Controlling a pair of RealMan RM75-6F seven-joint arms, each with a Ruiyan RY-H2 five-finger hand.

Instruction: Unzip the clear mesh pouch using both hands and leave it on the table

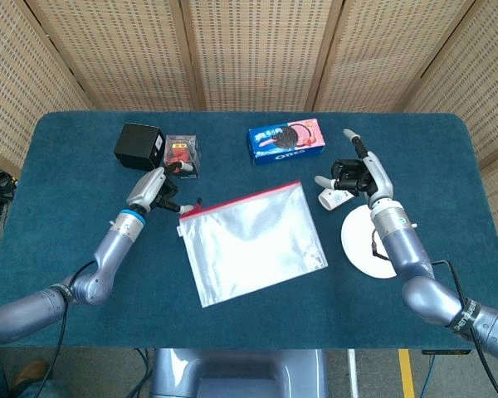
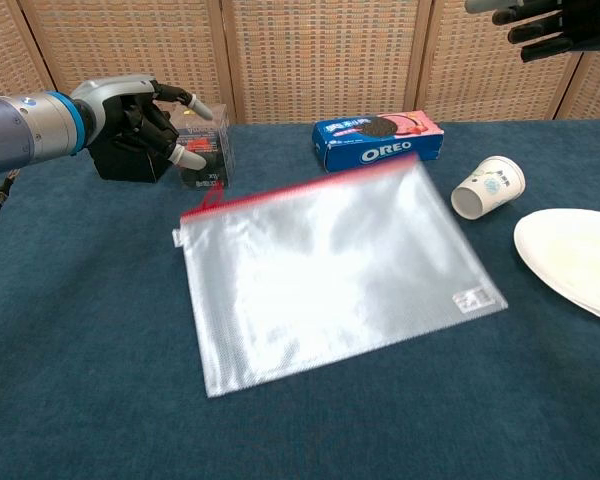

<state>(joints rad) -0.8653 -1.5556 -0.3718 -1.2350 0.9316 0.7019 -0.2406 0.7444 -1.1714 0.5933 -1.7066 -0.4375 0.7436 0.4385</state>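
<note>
The clear mesh pouch [image 1: 251, 240] [image 2: 330, 270] is still dropping onto the blue table, its red zipper edge [image 1: 241, 195] [image 2: 300, 188] facing the back. My left hand [image 1: 153, 189] [image 2: 140, 120] hovers just left of the zipper's left end, fingers spread and holding nothing. My right hand [image 1: 361, 170] [image 2: 550, 20] is raised off to the right of the pouch, above the paper cup, with fingers extended and empty. Neither hand touches the pouch. Whether the zipper is open along its length is hard to tell.
An Oreo box [image 1: 286, 141] [image 2: 378, 140] sits behind the pouch. A paper cup [image 1: 332, 197] [image 2: 488, 187] lies tipped beside a white plate [image 1: 369, 245] [image 2: 575, 260] at the right. A black box [image 1: 139, 145] and a small clear box [image 1: 182, 153] stand behind my left hand.
</note>
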